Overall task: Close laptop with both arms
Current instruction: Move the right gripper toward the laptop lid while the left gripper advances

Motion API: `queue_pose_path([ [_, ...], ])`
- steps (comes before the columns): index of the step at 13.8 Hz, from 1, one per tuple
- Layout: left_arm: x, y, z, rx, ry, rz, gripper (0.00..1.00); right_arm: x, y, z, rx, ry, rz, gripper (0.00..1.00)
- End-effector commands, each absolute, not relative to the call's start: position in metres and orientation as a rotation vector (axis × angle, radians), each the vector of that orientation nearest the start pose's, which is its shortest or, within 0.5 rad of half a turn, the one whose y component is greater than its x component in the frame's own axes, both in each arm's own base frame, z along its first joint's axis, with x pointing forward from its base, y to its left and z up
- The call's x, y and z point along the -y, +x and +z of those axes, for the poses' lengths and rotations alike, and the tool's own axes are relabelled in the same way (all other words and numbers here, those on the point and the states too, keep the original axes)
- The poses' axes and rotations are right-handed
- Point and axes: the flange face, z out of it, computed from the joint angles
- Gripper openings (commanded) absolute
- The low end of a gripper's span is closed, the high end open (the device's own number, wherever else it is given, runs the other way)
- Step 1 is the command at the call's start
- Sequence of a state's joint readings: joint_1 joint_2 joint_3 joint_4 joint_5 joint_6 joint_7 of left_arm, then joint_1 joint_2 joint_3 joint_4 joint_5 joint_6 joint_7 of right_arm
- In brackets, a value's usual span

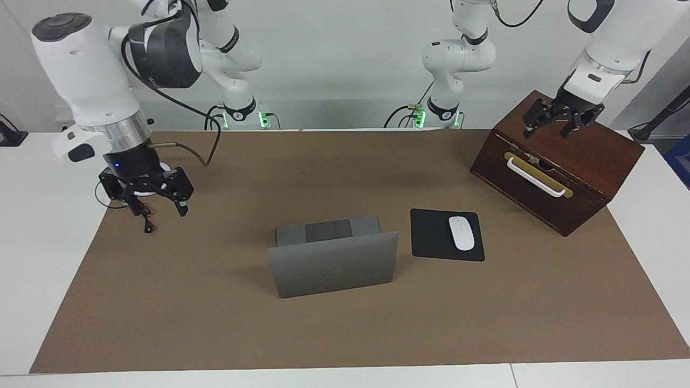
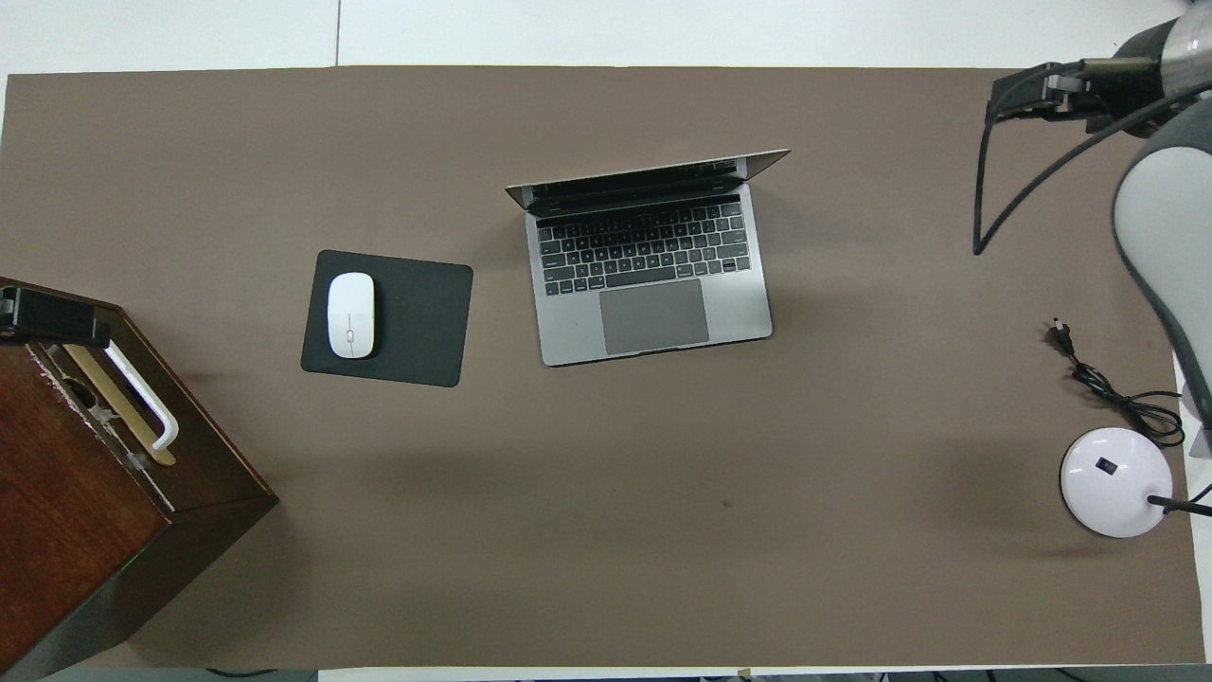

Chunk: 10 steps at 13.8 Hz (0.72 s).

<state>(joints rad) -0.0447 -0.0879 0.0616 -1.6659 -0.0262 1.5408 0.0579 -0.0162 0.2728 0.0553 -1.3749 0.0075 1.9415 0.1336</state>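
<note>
The silver-grey laptop (image 1: 334, 265) (image 2: 653, 275) stands open in the middle of the brown mat, its lid upright and the keyboard facing the robots. My right gripper (image 1: 151, 203) (image 2: 1037, 95) is open and empty, up in the air over the mat's edge at the right arm's end, beyond a black cord and well apart from the laptop. My left gripper (image 1: 551, 129) (image 2: 47, 322) is open and empty, hovering over the top of the wooden box at the left arm's end.
A black mouse pad (image 1: 431, 237) (image 2: 417, 322) with a white mouse (image 1: 461, 233) (image 2: 350, 314) lies beside the laptop. A dark wooden box (image 1: 571, 178) (image 2: 85, 511) with a white handle stands toward the left arm's end. A white lamp base (image 2: 1115, 481) and its cord (image 2: 1108, 393) lie at the right arm's end.
</note>
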Motion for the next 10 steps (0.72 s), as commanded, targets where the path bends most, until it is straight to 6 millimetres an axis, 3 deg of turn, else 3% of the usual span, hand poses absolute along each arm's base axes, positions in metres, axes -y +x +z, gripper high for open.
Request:
queue_pose_path([
  [1, -0.001, 0.522, 0.625, -0.071, -3.176, 0.023, 1.0, -0.041, 0.688, 0.584, -0.165, -3.025, -0.557, 0.92],
  [3, 0.003, 0.527, 0.626, -0.082, -3.174, -0.03, 0.95, -0.067, 0.691, 0.58, -0.142, -3.01, -0.588, 0.77],
  [4, 0.005, 0.531, 0.626, -0.083, -3.172, -0.081, 0.85, -0.078, 0.69, 0.58, -0.146, -3.005, -0.585, 0.69],
  [5, 0.009, 0.533, 0.624, -0.094, -3.171, -0.11, 0.57, -0.08, 0.69, 0.58, -0.168, -3.005, -0.586, 0.63],
  [6, 0.009, 0.534, 0.625, -0.094, -3.17, -0.122, 0.12, -0.08, 0.69, 0.58, -0.178, -3.019, -0.596, 0.58],
  [7, 0.011, 0.533, 0.622, -0.101, -3.171, -0.115, 0.0, -0.079, 0.69, 0.581, -0.192, -3.022, -0.598, 0.51],
  [10, 0.011, 0.527, 0.615, -0.106, -3.174, -0.076, 0.0, -0.091, 0.688, 0.581, -0.189, -3.018, -0.594, 0.2],
])
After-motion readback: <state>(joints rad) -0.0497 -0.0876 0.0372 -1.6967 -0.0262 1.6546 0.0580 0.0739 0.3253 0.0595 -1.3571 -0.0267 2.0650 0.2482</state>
